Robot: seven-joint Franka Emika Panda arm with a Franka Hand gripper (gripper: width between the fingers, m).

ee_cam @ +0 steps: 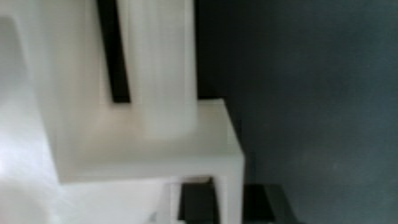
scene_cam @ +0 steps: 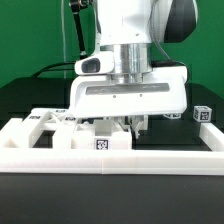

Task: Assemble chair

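Several white chair pieces with small black-and-white tags lie grouped behind the front rail: slotted pieces (scene_cam: pixel 42 122) at the exterior view's left and a tagged block (scene_cam: pixel 100 143) in the middle. My gripper (scene_cam: pixel 134 124) is lowered straight down among them, just to the right of the block. In the wrist view a white chair piece (ee_cam: pixel 151 140) with an upright bar (ee_cam: pixel 160 50) fills the left half of the picture, blurred and very close. My gripper (ee_cam: pixel 228 203) has its dark fingers (ee_cam: pixel 196 200) on either side of a thin white edge of that piece, shut on it.
A low white border rail (scene_cam: pixel 110 160) runs along the front of the dark table (ee_cam: pixel 320 100). A small tagged white part (scene_cam: pixel 203 113) stands apart at the exterior view's right. A green backdrop is behind the arm.
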